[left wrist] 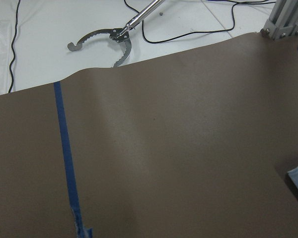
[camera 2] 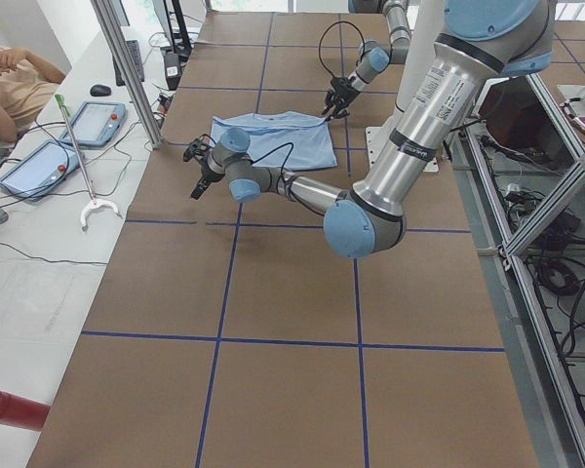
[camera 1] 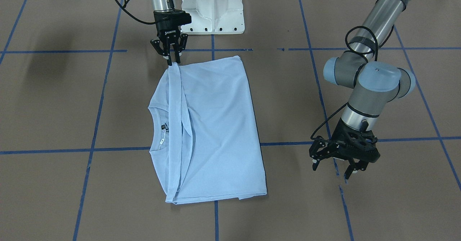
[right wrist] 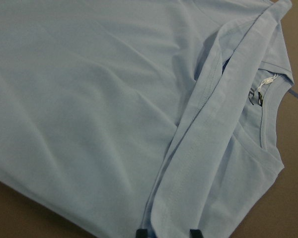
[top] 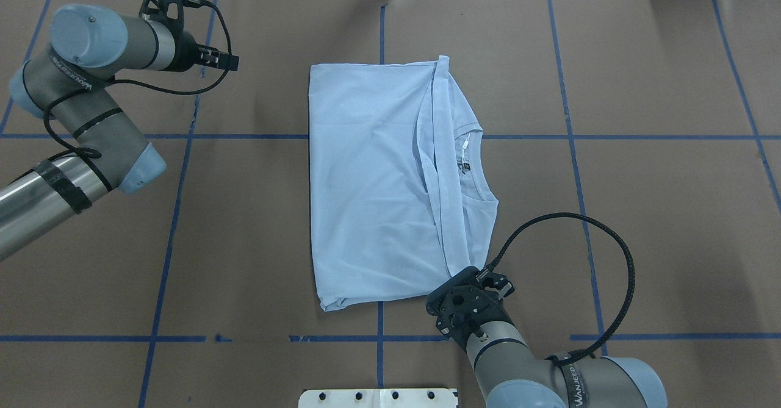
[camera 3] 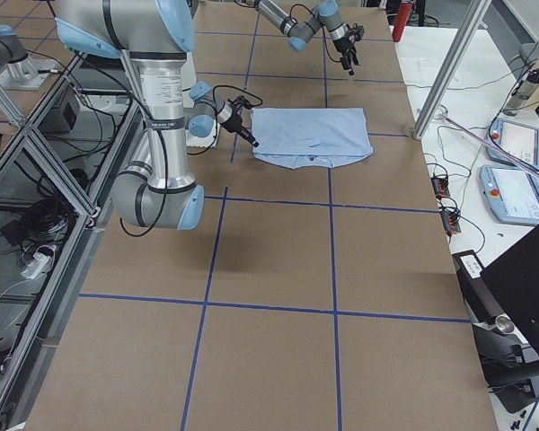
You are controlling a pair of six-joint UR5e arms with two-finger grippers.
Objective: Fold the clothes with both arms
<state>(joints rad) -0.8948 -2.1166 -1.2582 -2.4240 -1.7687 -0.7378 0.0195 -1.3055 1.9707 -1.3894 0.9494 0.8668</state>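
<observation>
R hand (camera 1: 172, 59) closing on T-shirt (camera 1: 216, 118) corner — L hand (camera 1: 332, 168) spread, well apart.

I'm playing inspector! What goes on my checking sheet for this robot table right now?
Surface: brown table cover with blue tape lines, lying flat.
Job's things: pale blue T-shirt, partly folded, collar showing.
Clutter: nothing seen.
Grippers: right tool is closing on the T-shirt's corner; left tool is open, holds nothing and is off the T-shirt.
Cables: black cable loops out beside the right arm.
Surroundings: white robot base; metal grabber beyond the table's edge; seated person near a control tablet.
</observation>
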